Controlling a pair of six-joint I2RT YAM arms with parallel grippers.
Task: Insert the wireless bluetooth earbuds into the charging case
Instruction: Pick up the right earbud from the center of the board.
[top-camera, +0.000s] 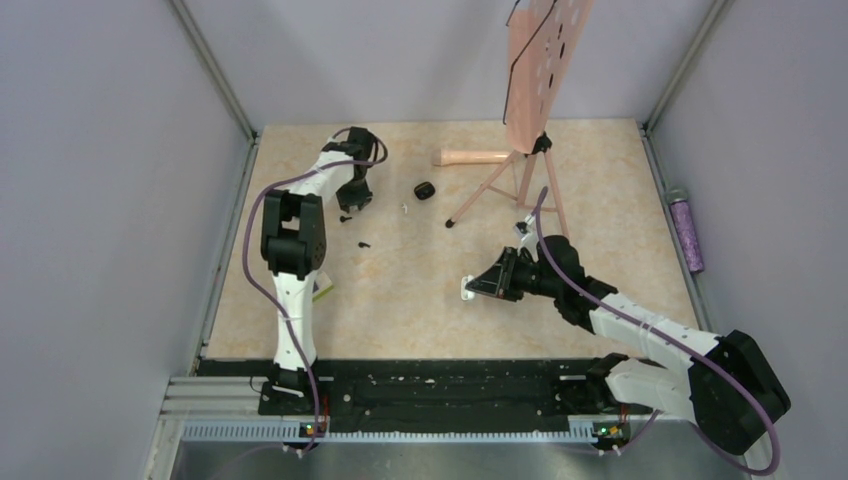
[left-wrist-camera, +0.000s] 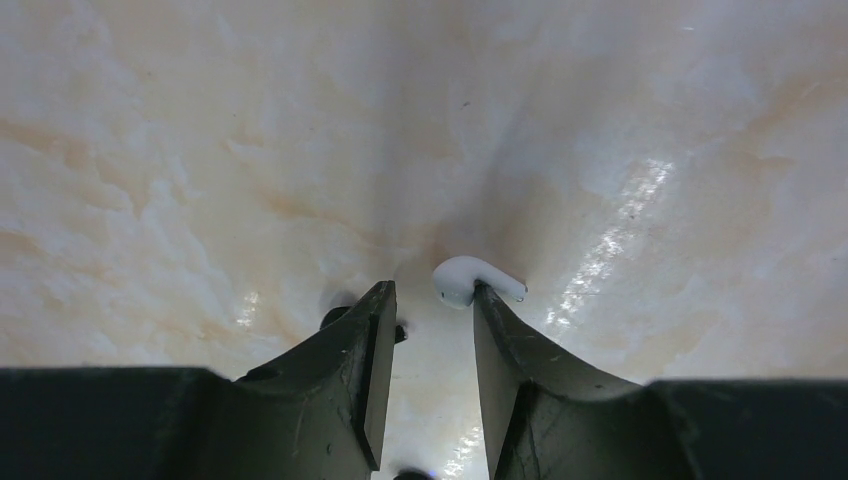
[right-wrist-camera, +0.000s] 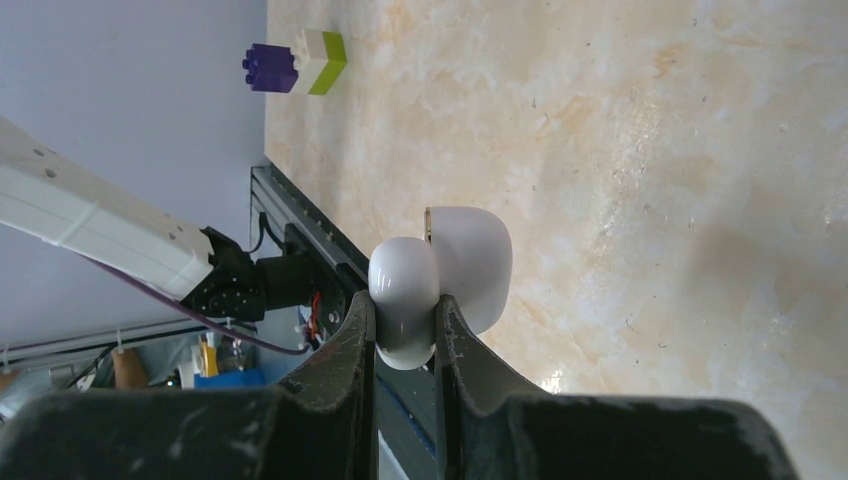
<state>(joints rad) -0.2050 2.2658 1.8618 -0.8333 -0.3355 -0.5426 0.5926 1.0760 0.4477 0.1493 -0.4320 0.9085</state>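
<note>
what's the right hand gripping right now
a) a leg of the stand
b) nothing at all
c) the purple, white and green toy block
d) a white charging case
d: in the right wrist view the right hand has its fingers clamped on the white charging case, while the toy block sits far off by the wall.

Stands boxed in by plain lilac-grey walls (top-camera: 100, 200) on three sides, with slim metal posts (top-camera: 215, 70) at the far corners. Carries a beige marbled tabletop (top-camera: 420, 300), glossy, catching soft white glare in the wrist views. Holds a pink perforated board (top-camera: 525, 110) on a tripod stand (top-camera: 486, 188) toward the back right. Shows a purple bottle (top-camera: 687, 232) lying along the right edge, just off the marbled surface. Ends in a black rail (top-camera: 440, 390) across the near edge.
</note>
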